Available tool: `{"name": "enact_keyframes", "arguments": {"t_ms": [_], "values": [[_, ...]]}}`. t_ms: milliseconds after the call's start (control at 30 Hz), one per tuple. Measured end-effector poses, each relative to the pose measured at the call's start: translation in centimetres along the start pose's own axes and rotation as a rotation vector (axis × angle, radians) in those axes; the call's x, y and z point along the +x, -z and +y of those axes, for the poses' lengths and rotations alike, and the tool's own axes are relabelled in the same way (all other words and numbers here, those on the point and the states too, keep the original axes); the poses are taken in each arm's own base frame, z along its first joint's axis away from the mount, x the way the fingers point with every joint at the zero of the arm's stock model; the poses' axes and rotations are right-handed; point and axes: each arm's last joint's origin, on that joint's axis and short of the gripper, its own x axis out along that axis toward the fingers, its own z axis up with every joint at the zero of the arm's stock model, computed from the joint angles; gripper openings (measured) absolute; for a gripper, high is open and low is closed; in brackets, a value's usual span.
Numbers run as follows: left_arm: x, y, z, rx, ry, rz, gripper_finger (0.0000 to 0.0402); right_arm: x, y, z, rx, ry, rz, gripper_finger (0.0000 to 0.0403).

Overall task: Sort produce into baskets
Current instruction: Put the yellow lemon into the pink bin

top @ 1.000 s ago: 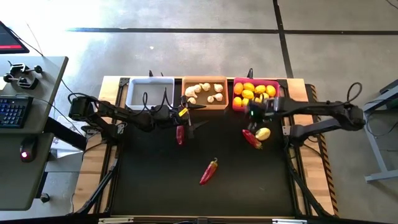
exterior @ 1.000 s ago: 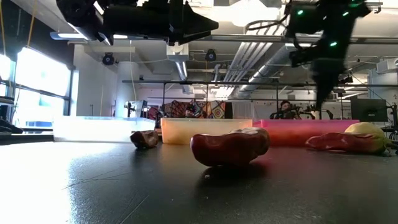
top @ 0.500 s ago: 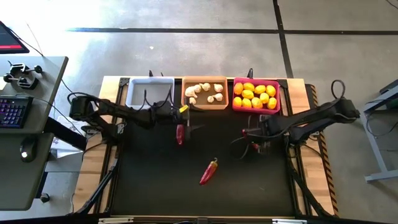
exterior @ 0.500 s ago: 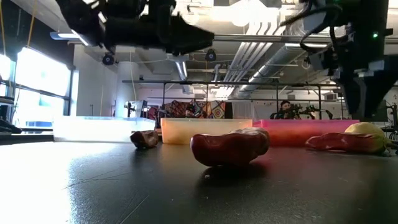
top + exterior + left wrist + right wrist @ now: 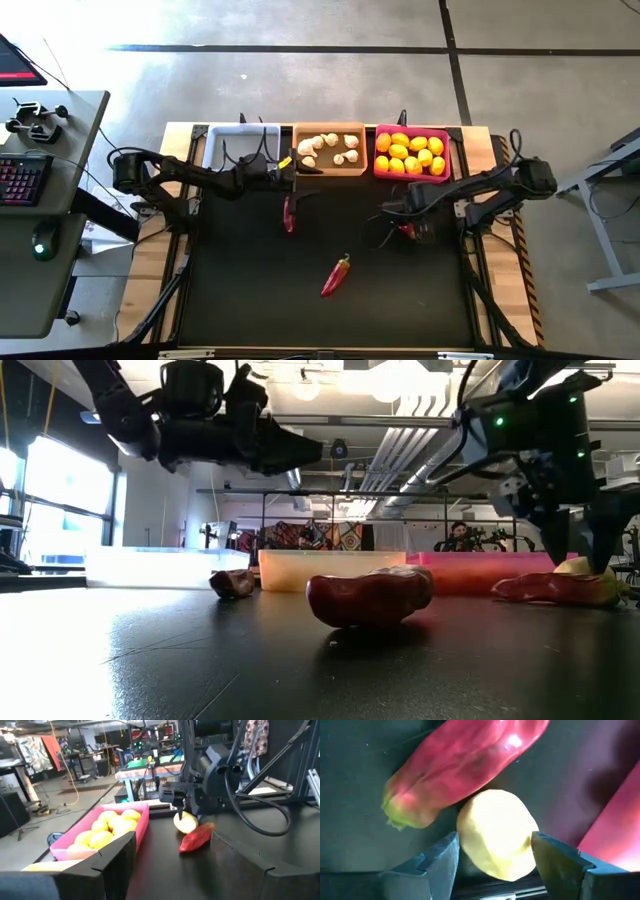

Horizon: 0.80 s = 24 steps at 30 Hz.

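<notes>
high view: right hand (image 5: 412,222) hides most of the lemon (image 5: 496,838).

Change over the last second, placed relative to the pink basket (image 5: 411,176). The right gripper (image 5: 492,870) has left its raised position at the basket's near edge and come down to the mat in front of it; its open fingers (image 5: 438,861) now bracket the loose lemon (image 5: 496,840), which touches a red chili (image 5: 465,762). The right arm's elbow has folded inward from the table's right edge. The left gripper (image 5: 290,164) has drawn back toward the orange basket (image 5: 329,168), one bin left of the pink one.
</notes>
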Motion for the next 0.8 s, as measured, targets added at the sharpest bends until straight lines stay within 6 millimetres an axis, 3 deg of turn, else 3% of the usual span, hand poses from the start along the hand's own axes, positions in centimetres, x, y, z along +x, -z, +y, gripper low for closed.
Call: {"name": "enact_keyframes", "arguments": {"t_ms": [433, 600, 800], "values": [[-1.2, 1.5, 1.5, -0.011, -0.067, 0.050, 0.0241, 0.1, 0.1, -0.7, 0.026, -0.075, 0.028, 0.0169], [-2.2, 2.5, 3.0, -0.054, -0.133, 0.070, 0.0241, -2.4, 0.4, -1.7, 0.094, -0.067, -0.050, 0.0160], [-2.9, 2.8, 3.5, -0.084, -0.160, 0.054, 0.0241, -5.8, 0.8, -4.2, 0.208, -0.058, -0.205, 0.0160]]}}
